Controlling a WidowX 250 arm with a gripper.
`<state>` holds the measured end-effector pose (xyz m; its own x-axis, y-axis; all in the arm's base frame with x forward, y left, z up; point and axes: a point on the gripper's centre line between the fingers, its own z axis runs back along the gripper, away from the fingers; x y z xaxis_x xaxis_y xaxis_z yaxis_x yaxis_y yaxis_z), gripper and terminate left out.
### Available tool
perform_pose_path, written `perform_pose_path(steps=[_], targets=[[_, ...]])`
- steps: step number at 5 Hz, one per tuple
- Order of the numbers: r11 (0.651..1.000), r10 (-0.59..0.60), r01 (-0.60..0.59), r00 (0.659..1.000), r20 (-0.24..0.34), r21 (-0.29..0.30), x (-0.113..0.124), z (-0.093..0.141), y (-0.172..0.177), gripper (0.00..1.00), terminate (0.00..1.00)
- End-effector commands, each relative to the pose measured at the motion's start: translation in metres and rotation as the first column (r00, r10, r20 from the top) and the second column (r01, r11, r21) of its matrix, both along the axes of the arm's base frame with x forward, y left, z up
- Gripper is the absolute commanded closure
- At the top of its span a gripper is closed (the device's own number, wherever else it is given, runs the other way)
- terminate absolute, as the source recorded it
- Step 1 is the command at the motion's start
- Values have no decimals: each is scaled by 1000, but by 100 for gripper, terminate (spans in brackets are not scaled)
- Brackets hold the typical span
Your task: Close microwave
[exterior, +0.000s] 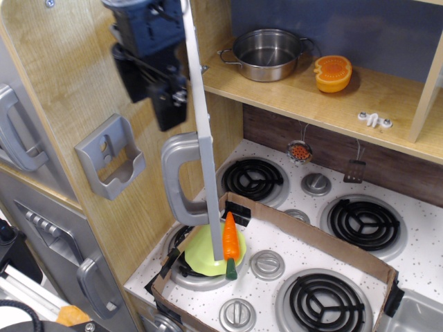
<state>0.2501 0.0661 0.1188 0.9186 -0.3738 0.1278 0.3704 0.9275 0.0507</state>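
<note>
The claw (163,90) hangs at the upper left, a dark blue and black block just left of the microwave door (201,131); whether its fingers are apart or together cannot be told from this angle. The door stands swung open and is seen edge-on as a thin grey slab running down from the top of the frame, with its big curved handle (178,178) sticking out to the left. At the near edge, a cardboard tray (311,238) lies over the stove top (415,256), and in its left corner a carrot (230,238) leans against a yellow-green bowl (201,252). On the wooden wall to the left sits a grey bracket (111,158), with grey door handles (17,135) further left. Farther back, on the wooden shelf (304,100) inside the microwave, stand a steel pot (266,54) and, to its right, an orange half (333,73).
</note>
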Motion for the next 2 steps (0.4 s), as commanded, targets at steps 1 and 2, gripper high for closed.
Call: perform_pose_path(steps=[1, 2], targets=[[998, 26, -17, 988, 150, -66, 32, 9, -19, 0, 0], [995, 10, 8, 983, 183, -99, 52, 7, -36, 0, 0]])
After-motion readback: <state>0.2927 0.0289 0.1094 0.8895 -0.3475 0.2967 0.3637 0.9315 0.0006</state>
